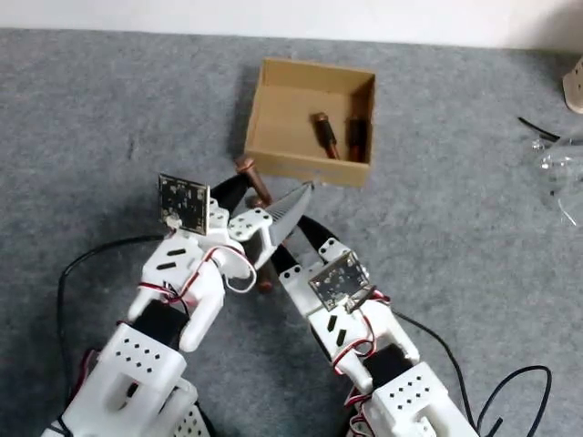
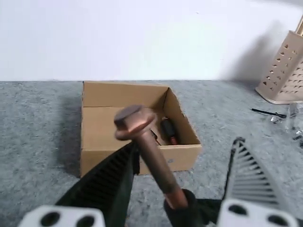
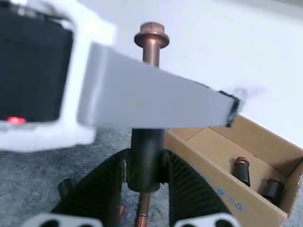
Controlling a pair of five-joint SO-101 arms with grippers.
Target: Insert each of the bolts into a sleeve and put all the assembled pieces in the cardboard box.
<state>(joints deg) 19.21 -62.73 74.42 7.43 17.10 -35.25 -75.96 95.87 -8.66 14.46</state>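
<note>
Right gripper (image 3: 145, 163): black jaws clamped on a dark cylindrical sleeve (image 3: 144, 142). A copper-coloured hex-flange bolt (image 3: 151, 38) is only started into the sleeve, its head end toward the box and its threaded tip just inside the near end.

Left gripper (image 2: 185, 146): jaws spread wide either side of the bolt shaft. The black one is just beside it; contact unclear.

Open brown cardboard box (image 1: 314, 77) sits on grey felt-like table cover (image 1: 91, 137), just beyond both grippers. Two assembled bolt-and-sleeve pieces (image 1: 325, 134) lie inside, side by side.

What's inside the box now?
Two sleeved bolts lie side by side in the box. Its near wall hides the floor strip right behind it.
</note>
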